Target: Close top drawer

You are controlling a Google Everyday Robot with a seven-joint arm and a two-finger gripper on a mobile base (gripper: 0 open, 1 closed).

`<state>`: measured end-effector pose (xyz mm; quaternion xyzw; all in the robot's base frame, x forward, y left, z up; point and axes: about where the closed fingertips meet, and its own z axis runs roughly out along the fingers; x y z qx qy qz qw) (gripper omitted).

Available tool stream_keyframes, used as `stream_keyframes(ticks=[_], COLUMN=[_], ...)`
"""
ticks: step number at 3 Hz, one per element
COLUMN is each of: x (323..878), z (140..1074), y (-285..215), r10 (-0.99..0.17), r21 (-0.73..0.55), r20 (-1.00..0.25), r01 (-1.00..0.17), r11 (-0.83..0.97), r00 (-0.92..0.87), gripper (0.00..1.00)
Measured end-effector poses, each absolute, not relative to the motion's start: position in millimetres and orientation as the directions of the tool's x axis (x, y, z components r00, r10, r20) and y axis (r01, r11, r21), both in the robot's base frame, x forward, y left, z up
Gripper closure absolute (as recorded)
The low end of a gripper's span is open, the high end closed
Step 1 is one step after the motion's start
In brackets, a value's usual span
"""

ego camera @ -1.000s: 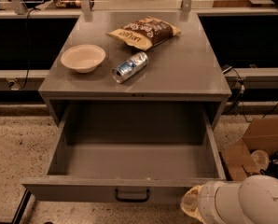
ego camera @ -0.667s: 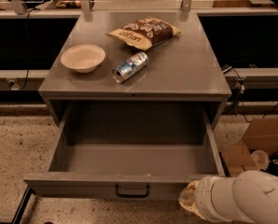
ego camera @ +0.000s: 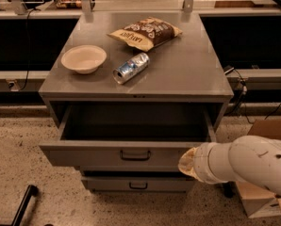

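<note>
The gripper point(ego camera: 185, 162) is low at the near right, with its tip against the right part of the front panel of the top drawer point(ego camera: 98, 153), to the right of the handle point(ego camera: 135, 155). It is seen from behind, so I cannot tell if it is wide or narrow, and it does not seem to hold anything. The white arm point(ego camera: 253, 164) comes in from the right edge. I think this placement is chosen for pushing: a flat contact on the panel is enough to close a drawer, and no grasp on the handle is needed. Because the contact is off centre, the drawer may turn a little in its rails, so a straight push toward the far side looks wise. The top drawer is partly open and sticks out toward the near side under the cabinet top point(ego camera: 192, 74). Below it the front of a lower drawer point(ego camera: 107, 184) sits further back. On the cabinet top a bowl point(ego camera: 84, 59) stands at the left, a can point(ego camera: 131, 68) lies on its side near the middle, and a chip bag point(ego camera: 144, 32) lies flat at the far side. All three rest well back from the near edge, so the closing should not disturb them. The bag is brown with a yellow band of writing and the can is blue and silver, but I cannot read any brand on either of them.
</note>
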<state>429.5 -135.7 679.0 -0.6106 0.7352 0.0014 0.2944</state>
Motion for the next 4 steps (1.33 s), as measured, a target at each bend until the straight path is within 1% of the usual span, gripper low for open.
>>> stream_keyframes(ticks=[1, 2, 4], x=[429, 443, 501], z=[679, 672, 657], y=[-136, -132, -119], r10=[-0.897, -0.899, -0.899], r21=[-0.357, -0.350, -0.418], r20=[-0.435, -0.432, -0.438], r01=[-0.899, -0.905, -0.885], r11=[0.254, 0.241, 0.205], r00=[-0.081, -0.072, -0.001], gripper=[1.00, 1.00, 1.00])
